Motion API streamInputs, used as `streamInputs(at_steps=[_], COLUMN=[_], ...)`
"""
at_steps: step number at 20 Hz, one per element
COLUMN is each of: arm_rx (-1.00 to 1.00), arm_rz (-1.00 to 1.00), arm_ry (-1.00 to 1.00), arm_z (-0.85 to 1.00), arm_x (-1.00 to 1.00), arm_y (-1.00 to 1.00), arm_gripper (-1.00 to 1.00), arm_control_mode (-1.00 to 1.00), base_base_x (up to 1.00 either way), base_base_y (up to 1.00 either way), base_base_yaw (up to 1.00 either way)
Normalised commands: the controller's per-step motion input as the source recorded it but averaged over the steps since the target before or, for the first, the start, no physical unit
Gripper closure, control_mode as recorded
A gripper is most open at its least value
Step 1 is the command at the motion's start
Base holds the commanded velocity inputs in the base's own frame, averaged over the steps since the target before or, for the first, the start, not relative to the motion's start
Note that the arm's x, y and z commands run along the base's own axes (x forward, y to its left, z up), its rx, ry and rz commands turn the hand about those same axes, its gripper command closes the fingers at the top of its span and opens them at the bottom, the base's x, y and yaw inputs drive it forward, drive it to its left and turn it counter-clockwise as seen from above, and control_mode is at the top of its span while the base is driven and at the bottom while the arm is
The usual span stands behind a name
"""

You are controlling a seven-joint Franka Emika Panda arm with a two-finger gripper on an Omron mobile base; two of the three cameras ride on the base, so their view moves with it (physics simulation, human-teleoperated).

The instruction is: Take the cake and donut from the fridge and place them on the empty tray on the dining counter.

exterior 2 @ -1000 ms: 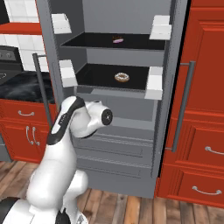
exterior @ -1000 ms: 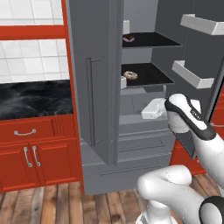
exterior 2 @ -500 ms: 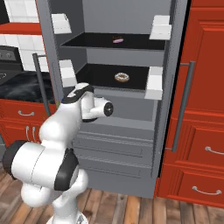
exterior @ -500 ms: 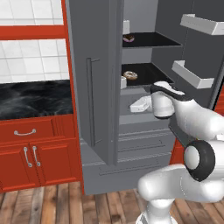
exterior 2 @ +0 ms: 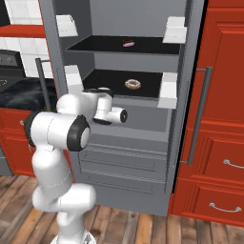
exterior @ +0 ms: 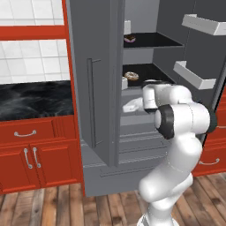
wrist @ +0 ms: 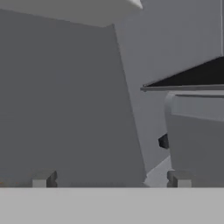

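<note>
The gripper is standing wide open and holding nothing, facing the grey inner wall of the fridge. The donut is lying on the lower black shelf, beyond and right of the hand

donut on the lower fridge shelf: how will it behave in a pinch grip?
The donut lies flat on the black shelf, so it probably won't roll. It looks small, likely light. Its whitish icing suggests a soft surface that may dent or slip under firm squeeze. The gripper is open, empty.
</note>
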Motion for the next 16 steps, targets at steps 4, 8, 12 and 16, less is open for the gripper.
streamInputs(at_steps=[4, 8, 12, 16], arm_rx=[0.02, 0.03, 0.08, 0.11], arm_rz=[0.18, 0.18, 0.19, 0.2], arm_ry=[0.0, 0.0, 0.0, 0.0], arm_z=[-0.34, -0.37, -0.41, -0.44], arm_x=[0.3, 0.04, -0.15, -0.3], arm_y=[0.48, 0.75, 0.81, 0.89], arm_gripper=[-1.0, -1.0, -1.0, -1.0], arm_control_mode=[-1.0, -1.0, -1.0, -1.0], base_base_x=[0.0, 0.0, 0.0, 0.0], base_base_y=[0.0, 0.0, 0.0, 0.0], base_base_yaw=[0.0, 0.0, 0.0, 0.0])
